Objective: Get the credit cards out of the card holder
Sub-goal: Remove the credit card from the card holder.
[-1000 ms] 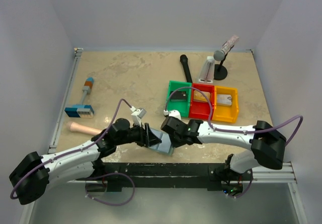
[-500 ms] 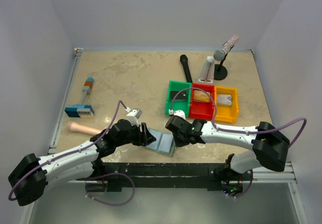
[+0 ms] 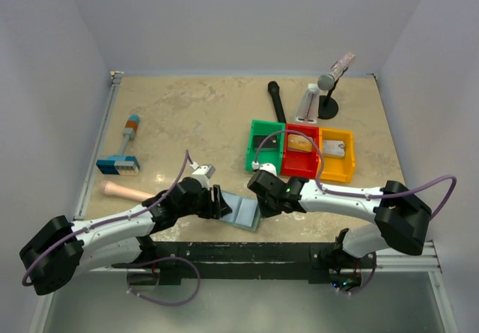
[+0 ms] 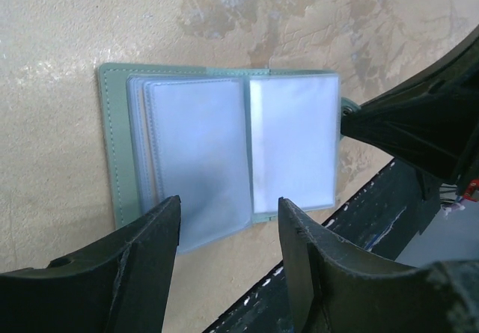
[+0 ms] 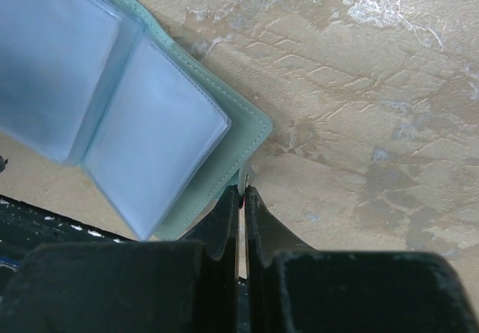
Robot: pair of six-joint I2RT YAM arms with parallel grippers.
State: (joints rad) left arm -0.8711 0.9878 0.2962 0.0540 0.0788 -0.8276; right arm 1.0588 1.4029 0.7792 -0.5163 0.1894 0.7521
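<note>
The card holder [image 3: 243, 212] lies spread open on the table near its front edge, and its clear sleeves [image 4: 224, 146] look empty. My left gripper [image 3: 218, 202] is open just left of it, its fingertips [image 4: 228, 200] hovering over the holder's near edge with nothing between them. My right gripper [image 3: 259, 204] is shut, its tips [image 5: 243, 191] pinching a thin pale sliver at the holder's right edge [image 5: 251, 135]. A dark card [image 3: 266, 143] lies in the green bin. A tan-orange card [image 3: 301, 144] is in the red bin and a pale card [image 3: 334, 150] in the yellow bin.
Green [image 3: 254, 157], red [image 3: 299, 170] and yellow [image 3: 337, 173] bins stand side by side behind the right arm. A blue-and-orange block tool [image 3: 123, 153] and a pink cylinder [image 3: 126, 191] lie at the left. Farther back lie a black rod [image 3: 277, 101] and a stand [image 3: 329, 86].
The card holder still lies flat and open. The left gripper has drawn back a little to the left.
</note>
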